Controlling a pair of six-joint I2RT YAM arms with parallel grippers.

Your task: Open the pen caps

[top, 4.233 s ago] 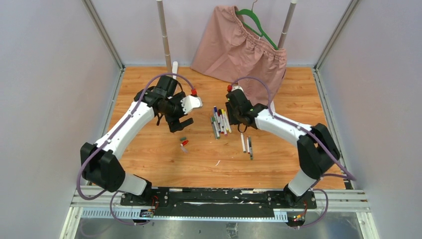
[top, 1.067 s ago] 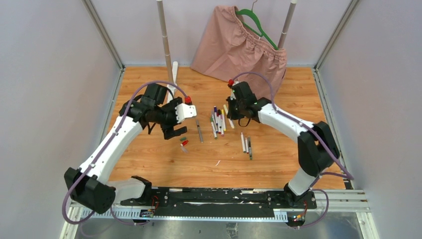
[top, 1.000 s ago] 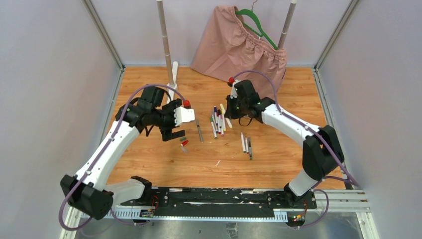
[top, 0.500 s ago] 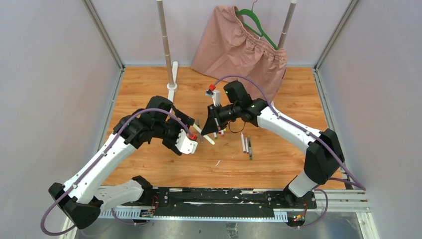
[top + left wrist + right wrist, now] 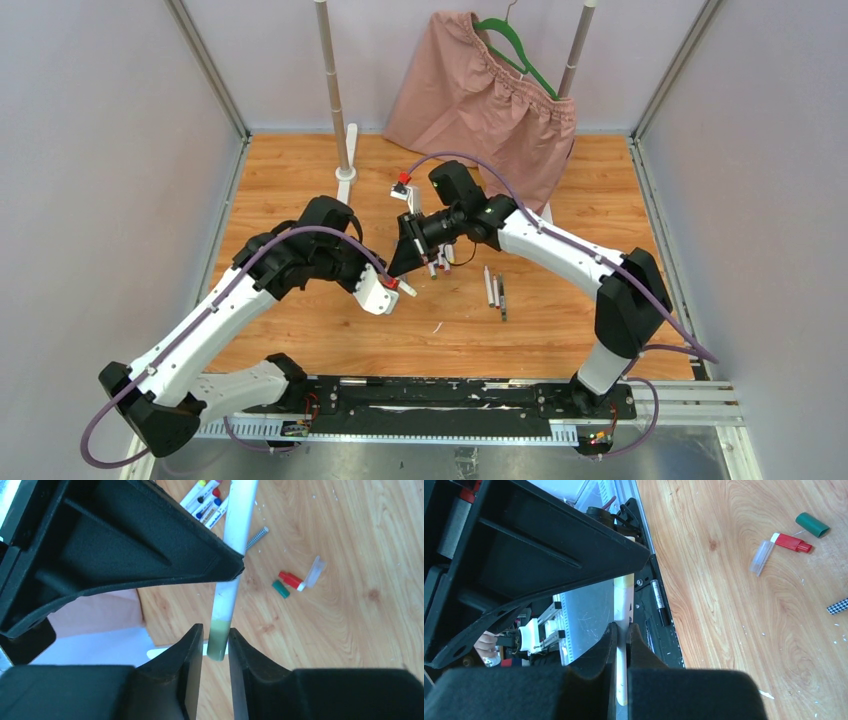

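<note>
Over the middle of the worktop (image 5: pixel 300 180), raised clear of it | right gripper (image 5: pixel 622 626) is clamping the white pen (image 5: pixel 622 595) by its barrel | left gripper (image 5: pixel 215 630) is straddling the olive-green cap (image 5: pixel 218 645) on that pen's end, clenched or not I cannot tell | red cap (image 5: pixel 291 580) and dark green cap (image 5: pixel 280 588) are lying loose below, near other pens (image 5: pixel 207 500)

You see a pen (image 5: pixel 233 555) with a white barrel and an olive-green cap (image 5: pixel 218 642) between black fingers (image 5: pixel 186 660). On your orange-brown, wood-grained bench (image 5: pixel 360 630) lie a red cap (image 5: pixel 288 577), a dark green cap (image 5: pixel 280 588) and a clear cap (image 5: pixel 315 571). The skirt (image 5: pixel 470 100) is pink, its hanger (image 5: pixel 497 27) green.
</note>
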